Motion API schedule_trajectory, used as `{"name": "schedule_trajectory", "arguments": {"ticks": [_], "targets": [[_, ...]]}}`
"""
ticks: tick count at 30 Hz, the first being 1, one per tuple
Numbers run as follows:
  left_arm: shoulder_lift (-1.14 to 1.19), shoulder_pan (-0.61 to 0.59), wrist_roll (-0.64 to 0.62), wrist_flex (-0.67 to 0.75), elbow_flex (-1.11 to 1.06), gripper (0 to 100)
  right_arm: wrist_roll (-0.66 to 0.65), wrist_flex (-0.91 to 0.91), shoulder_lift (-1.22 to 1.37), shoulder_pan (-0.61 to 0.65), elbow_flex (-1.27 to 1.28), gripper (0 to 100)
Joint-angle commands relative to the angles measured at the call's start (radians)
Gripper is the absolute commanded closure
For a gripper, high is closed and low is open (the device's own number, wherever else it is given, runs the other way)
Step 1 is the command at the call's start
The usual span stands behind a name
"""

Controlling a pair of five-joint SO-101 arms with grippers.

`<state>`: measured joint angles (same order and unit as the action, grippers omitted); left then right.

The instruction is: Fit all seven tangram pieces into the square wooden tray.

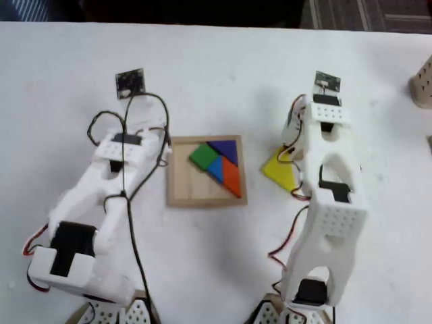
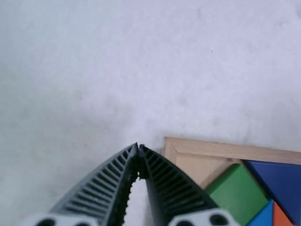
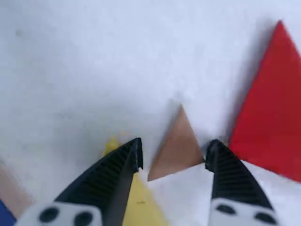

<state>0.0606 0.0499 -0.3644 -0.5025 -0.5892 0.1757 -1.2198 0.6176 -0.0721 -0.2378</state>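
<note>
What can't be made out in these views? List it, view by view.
High view: the right arm covers part of the yellow piece.
Left wrist view: the picture's edge cuts off the tray and its dark blue piece.
Right wrist view: the red triangle runs past the edge; whether the right claw touches the brown triangle is unclear.

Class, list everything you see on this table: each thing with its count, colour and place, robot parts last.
table: one, white, under everything
wooden tray: one, pale wood, between the arms
green piece: one, in the tray
dark blue piece: one, in the tray
light blue piece: one, in the tray
orange piece: one, in the tray
yellow piece: one, on the table beside the tray, partly under the right arm
brown triangle: one, on the table between the right arm's jaws
red triangle: one, beside the brown triangle
left arm: one, white, jaws shut by a tray corner
right arm: one, white, jaws open
</note>
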Motion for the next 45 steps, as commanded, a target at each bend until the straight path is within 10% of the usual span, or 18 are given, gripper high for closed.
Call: {"name": "schedule_trajectory", "arguments": {"ticks": [1, 45], "targets": [[-0.061, -0.012, 0.008, 0.003, 0.008, 98, 0.011, -0.119, 0.068, -0.015, -0.138, 77.9], [-0.059, -0.048, 0.141, 0.005, 0.015, 98, -0.026, -0.317, 0.024, 0.030, -0.256, 88.5]]}}
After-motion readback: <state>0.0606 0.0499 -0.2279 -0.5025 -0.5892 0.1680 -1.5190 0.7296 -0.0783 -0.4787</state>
